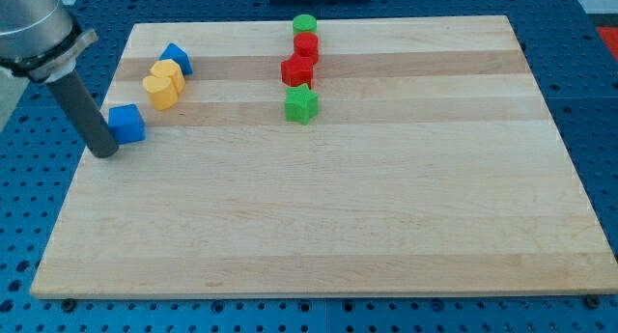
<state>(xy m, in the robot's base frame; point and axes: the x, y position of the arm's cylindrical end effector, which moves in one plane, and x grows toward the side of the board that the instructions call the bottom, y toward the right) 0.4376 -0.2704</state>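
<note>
My tip rests on the wooden board near its left edge. It stands just left of a blue cube and seems to touch that block's lower left side. Up and to the right of the cube lie a yellow block and a yellow heart-like block, close together. A blue block with a pointed top sits right above them.
Near the top middle, a column runs downward: a green cylinder, a red cylinder, a red star and a green star. Blue perforated table surrounds the board.
</note>
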